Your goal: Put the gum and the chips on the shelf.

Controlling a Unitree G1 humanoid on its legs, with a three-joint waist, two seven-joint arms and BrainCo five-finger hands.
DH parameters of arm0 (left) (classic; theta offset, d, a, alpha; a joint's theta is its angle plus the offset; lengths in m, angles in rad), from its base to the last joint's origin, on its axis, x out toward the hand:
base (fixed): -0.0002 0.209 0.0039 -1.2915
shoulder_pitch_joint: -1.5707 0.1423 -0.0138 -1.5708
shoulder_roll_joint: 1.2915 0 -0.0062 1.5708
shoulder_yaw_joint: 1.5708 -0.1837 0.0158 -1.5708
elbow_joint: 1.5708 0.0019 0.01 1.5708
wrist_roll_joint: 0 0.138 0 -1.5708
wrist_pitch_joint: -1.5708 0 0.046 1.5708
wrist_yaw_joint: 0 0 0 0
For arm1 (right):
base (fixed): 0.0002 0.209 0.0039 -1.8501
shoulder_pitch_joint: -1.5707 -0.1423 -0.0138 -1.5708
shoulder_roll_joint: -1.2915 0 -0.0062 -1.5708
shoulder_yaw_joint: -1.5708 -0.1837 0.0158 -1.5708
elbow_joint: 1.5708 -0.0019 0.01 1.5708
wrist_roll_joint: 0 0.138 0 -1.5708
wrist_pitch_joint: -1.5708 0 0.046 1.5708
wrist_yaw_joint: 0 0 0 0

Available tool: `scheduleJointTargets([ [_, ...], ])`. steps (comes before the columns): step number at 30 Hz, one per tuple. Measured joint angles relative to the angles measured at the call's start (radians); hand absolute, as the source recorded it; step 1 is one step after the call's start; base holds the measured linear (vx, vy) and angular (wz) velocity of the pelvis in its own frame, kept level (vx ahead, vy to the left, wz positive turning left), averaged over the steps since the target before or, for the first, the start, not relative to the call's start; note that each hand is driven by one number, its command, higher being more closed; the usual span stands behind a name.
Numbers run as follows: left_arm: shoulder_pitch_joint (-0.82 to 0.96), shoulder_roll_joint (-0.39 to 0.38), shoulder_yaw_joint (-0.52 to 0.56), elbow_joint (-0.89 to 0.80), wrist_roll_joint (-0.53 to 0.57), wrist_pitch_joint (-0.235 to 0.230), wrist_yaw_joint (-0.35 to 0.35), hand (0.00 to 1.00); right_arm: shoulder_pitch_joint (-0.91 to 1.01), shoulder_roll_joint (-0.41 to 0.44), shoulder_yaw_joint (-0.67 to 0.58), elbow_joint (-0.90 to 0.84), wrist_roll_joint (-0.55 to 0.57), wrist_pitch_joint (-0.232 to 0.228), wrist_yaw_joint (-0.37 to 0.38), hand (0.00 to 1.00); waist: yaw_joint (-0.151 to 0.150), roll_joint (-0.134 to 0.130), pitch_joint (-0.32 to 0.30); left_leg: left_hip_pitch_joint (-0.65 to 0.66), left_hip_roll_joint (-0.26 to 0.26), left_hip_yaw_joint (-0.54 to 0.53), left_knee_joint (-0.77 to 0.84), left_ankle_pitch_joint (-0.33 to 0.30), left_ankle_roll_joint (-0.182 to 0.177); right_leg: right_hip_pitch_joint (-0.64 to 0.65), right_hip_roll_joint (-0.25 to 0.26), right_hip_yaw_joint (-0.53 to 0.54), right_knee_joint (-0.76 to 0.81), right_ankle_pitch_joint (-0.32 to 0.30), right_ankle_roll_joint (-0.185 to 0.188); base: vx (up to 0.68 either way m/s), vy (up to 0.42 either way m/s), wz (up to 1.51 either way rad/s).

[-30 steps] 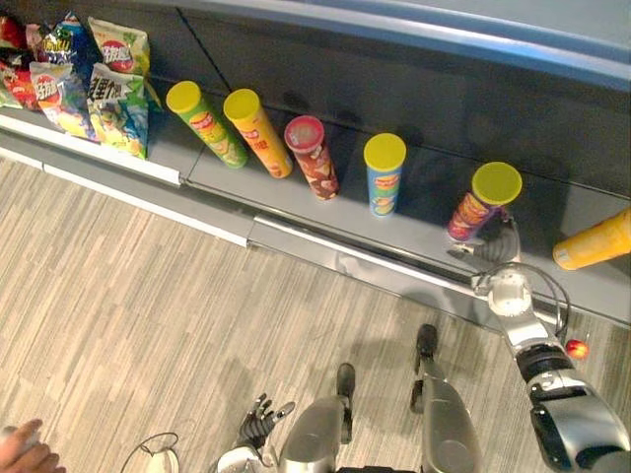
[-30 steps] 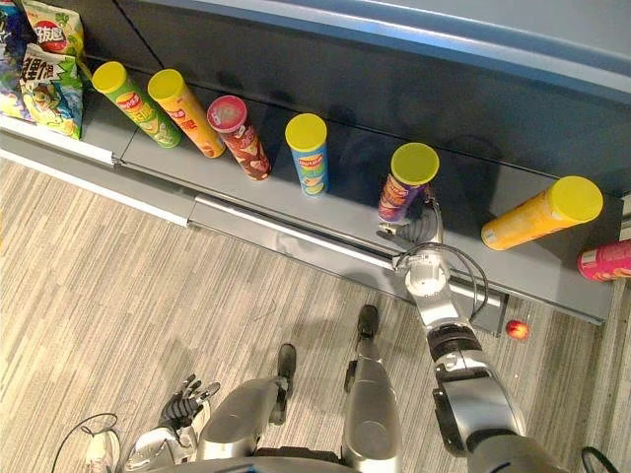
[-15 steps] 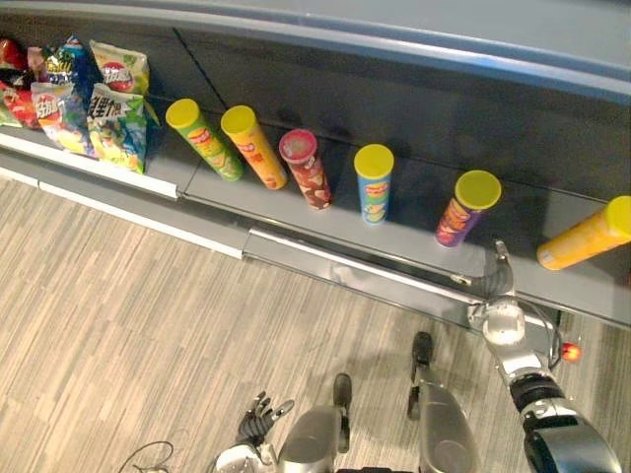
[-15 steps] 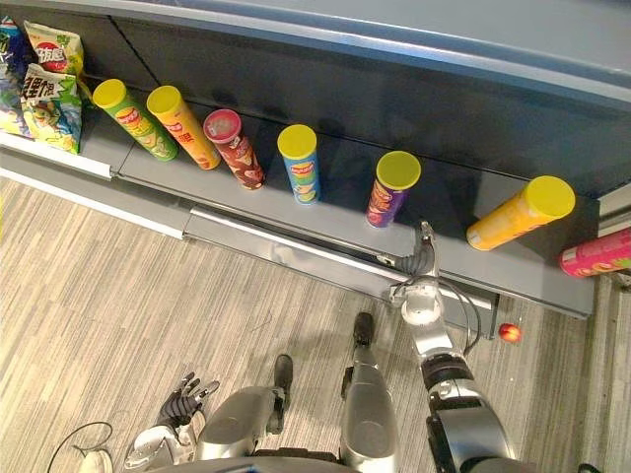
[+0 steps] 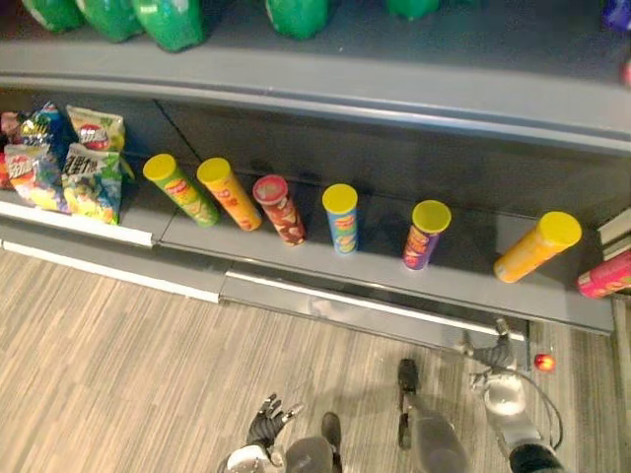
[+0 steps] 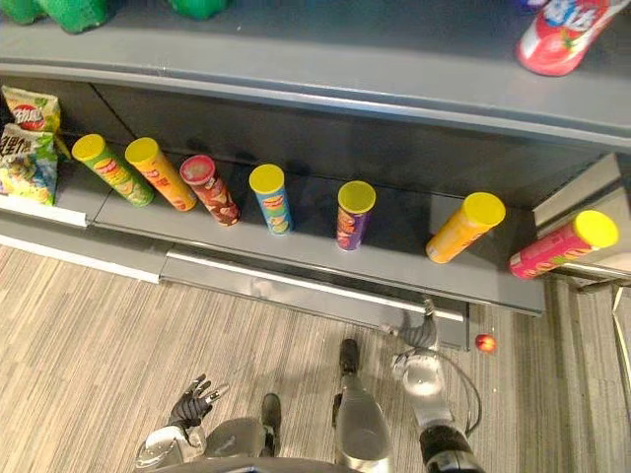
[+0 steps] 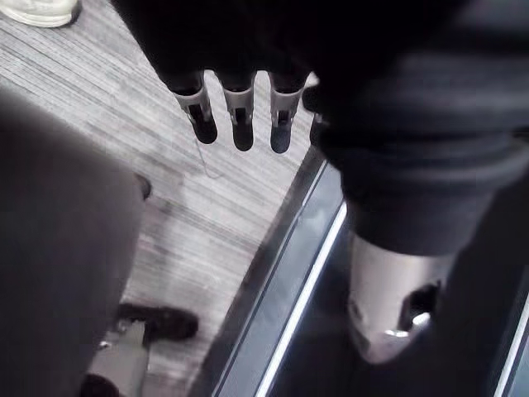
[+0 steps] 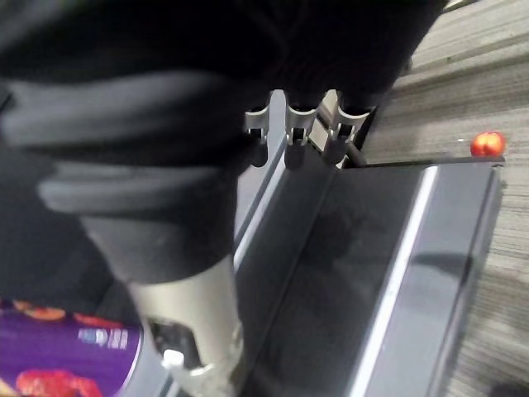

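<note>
Several chip cans stand or lean in a row on the low grey shelf. Among them a purple can with a yellow lid stands upright between a blue can and a leaning orange can. My right hand is open over the floor just in front of the shelf's edge, below and right of the purple can and apart from it. The purple can's side shows past its thumb in the right wrist view. My left hand hangs open and empty low over the floor.
Chip bags stand at the shelf's left end. A pink can stands at the far right. A small red ball rests on the floor by the shelf's right corner. Green bottles stand on the upper shelf.
My right hand has drawn back from beside the purple can to the floor in front of the shelf. The whole picture has shifted, and the upper shelf now shows.
</note>
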Motion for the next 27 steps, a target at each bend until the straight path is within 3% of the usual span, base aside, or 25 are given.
scheduleJointTargets([
  [2, -0.017, -0.002, 0.003, 0.047, 0.03, 0.002, 0.023, 0.0, 0.075, 0.025, 0.046, 0.005, -0.026, 0.002, 0.071, 0.0, -0.002, -0.008, -0.037, 0.016, 0.015, 0.008, 0.003, -0.017, -0.005, 0.024, 0.018, 0.003, -0.02, 0.0, 0.0, 0.09, -0.016, -0.14],
  [6, -0.03, -0.01, 0.029, 0.076, 0.03, 0.0, 0.05, 0.0, 0.137, 0.051, 0.057, 0.077, -0.036, -0.01, 0.14, 0.0, -0.002, -0.018, -0.068, 0.049, 0.034, 0.03, 0.007, -0.036, -0.012, 0.059, 0.041, 0.014, -0.041, 0.0, -0.001, 0.08, -0.004, -0.15],
  [9, -0.033, -0.016, 0.058, 0.094, 0.029, -0.007, 0.072, 0.0, 0.138, 0.051, 0.05, 0.134, -0.008, -0.055, 0.156, 0.0, -0.006, -0.029, -0.097, 0.062, 0.043, 0.039, 0.018, -0.051, -0.019, 0.078, 0.052, 0.024, -0.054, 0.003, -0.005, 0.05, 0.008, -0.12],
  [12, -0.03, -0.034, 0.109, 0.139, 0.037, -0.031, 0.119, 0.0, 0.14, 0.052, 0.023, 0.187, 0.064, -0.078, 0.182, 0.0, -0.004, -0.024, -0.12, 0.087, 0.049, 0.052, 0.018, -0.062, -0.021, 0.106, 0.061, 0.03, -0.068, 0.003, -0.005, 0.05, 0.012, -0.09],
  [17, -0.02, -0.043, 0.187, 0.175, 0.076, -0.034, 0.15, 0.0, 0.149, 0.052, -0.003, 0.206, 0.075, -0.095, 0.218, 0.0, -0.003, -0.021, -0.129, 0.102, 0.049, 0.056, 0.018, -0.065, -0.02, 0.12, 0.062, 0.033, -0.069, 0.003, -0.006, 0.01, 0.008, -0.03],
  [27, -0.006, -0.065, 0.268, 0.212, 0.077, -0.021, 0.107, 0.0, 0.166, 0.054, -0.079, 0.298, 0.161, 0.036, 0.26, 0.0, 0.0, -0.02, -0.146, 0.153, 0.051, 0.069, 0.011, -0.068, -0.019, 0.166, 0.066, 0.042, -0.071, -0.001, -0.003, -0.02, -0.001, -0.02],
])
